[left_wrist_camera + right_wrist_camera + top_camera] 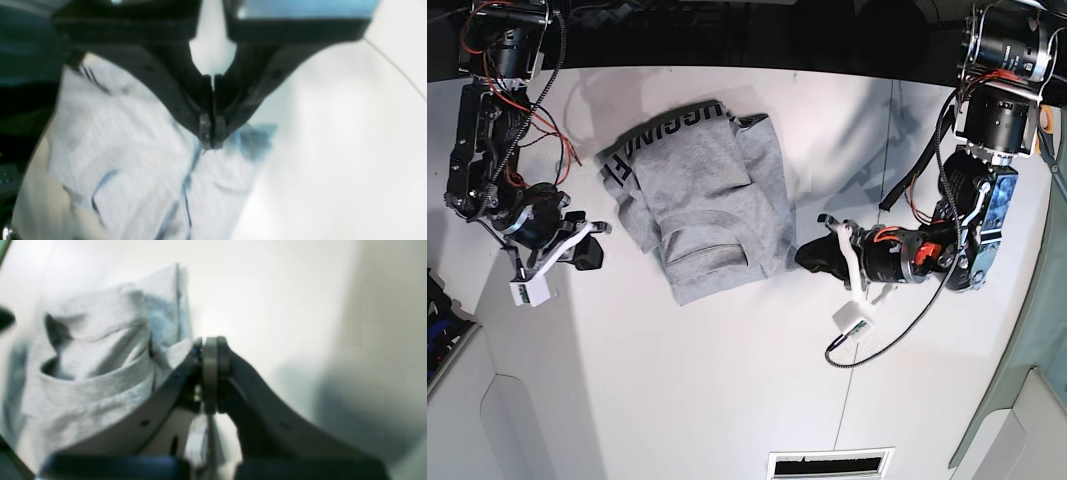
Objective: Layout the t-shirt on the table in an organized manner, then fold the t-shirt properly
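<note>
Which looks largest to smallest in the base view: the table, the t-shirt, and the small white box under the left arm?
1. the table
2. the t-shirt
3. the small white box, smallest by far; no two look alike.

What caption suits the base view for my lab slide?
Crumpled grey t-shirt on the white table, flanked by the shut left gripper and right gripper.

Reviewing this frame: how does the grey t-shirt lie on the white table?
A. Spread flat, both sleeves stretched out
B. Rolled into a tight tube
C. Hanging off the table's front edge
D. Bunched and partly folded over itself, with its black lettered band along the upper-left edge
D: in the base view the t-shirt sits crumpled in overlapping layers on the table, its lettered band showing at the upper left.
</note>
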Robot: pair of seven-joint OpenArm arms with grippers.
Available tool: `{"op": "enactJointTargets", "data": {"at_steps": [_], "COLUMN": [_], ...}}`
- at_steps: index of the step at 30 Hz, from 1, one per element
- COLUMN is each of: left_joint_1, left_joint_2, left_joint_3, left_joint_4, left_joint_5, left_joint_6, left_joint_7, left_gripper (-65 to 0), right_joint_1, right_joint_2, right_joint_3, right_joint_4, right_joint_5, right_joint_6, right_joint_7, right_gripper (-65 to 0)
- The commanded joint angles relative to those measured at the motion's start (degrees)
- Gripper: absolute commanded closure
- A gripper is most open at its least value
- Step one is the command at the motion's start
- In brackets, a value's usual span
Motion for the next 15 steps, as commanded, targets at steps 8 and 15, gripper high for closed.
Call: {"op": "enactJointTargets", "data": {"at_steps": [8, 15], "left_joint_1": [18.84, 41.94], "left_joint_2": [-8.26, -10.43], "left_joint_3": [-0.31, -5.11], "left_joint_4": [18.14, 32.74], "left_joint_5": [-0.20, 2.08], "left_joint_6": [-0.15, -0.15], "left_joint_7": [-0.15, -0.63], "left_gripper": [0.0, 0.0], "right_joint_1": [-13.07, -30.88], "right_joint_2": [7.21, 9.81], "right_joint_3": [5.38, 5.38], "right_joint_4": [9.27, 15.91], "right_joint_5": [10.32, 13.70], "right_joint_6": [0.28, 1.31], "right_joint_7": [-2.23, -2.23], "right_gripper": [0.0, 0.0]}}
